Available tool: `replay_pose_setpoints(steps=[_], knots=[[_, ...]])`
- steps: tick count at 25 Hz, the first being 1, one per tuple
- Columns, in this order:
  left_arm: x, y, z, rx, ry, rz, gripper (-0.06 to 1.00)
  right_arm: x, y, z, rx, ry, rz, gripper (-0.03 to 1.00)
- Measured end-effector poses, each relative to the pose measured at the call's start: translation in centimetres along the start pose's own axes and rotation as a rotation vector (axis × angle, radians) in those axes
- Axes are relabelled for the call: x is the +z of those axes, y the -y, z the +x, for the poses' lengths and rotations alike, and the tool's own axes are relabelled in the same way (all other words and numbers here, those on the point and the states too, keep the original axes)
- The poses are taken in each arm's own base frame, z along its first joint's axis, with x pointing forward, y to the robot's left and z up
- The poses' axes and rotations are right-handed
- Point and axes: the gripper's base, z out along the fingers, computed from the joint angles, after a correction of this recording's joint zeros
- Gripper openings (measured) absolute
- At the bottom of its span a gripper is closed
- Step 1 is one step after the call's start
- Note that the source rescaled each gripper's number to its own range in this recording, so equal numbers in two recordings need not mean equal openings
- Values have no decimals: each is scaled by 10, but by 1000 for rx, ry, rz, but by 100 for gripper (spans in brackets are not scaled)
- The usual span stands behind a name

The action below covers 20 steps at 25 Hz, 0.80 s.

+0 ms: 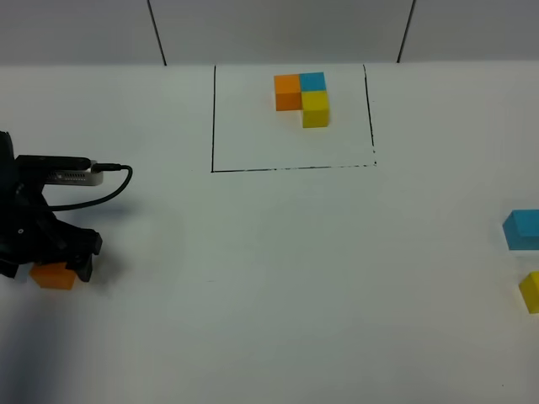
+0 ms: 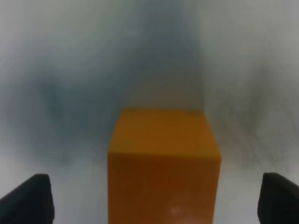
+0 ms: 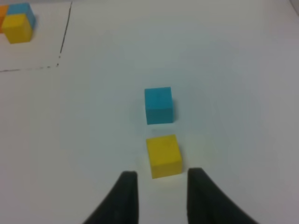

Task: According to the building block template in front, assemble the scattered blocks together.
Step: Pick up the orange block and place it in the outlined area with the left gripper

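Observation:
The template sits inside a black outlined rectangle at the back: an orange block, a blue block and a yellow block joined together. My left gripper is at the far left, lowered over a loose orange block. In the left wrist view the orange block stands between the wide-apart fingertips without touching them. My right gripper is open just short of a loose yellow block. A loose blue block lies just beyond it.
The loose blue block and yellow block lie at the right edge of the white table. The template also shows in the right wrist view. A cable loops off the left arm.

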Motion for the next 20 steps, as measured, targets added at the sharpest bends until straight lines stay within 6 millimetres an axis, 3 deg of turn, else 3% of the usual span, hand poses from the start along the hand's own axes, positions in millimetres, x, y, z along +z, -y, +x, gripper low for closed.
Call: replay_pose_setpoints(steps=[7,11,14,16,18,20], knots=[[8,1,0,0,0,2,95,0,0,0,0,0,0,0],[11,1,-1,1,2,3,83,0,0,0,0,0,0,0],[11,1,0,1,-9,2,60,0,0,0,0,0,0,0],[11,1,2,1,-28,0,35,0,0,0,0,0,0,0],[10,0,4,1,-57,-2,0,0,0,0,0,0,0,0],[10,0,7,0,-87,-5,0,0,0,0,0,0,0,0]])
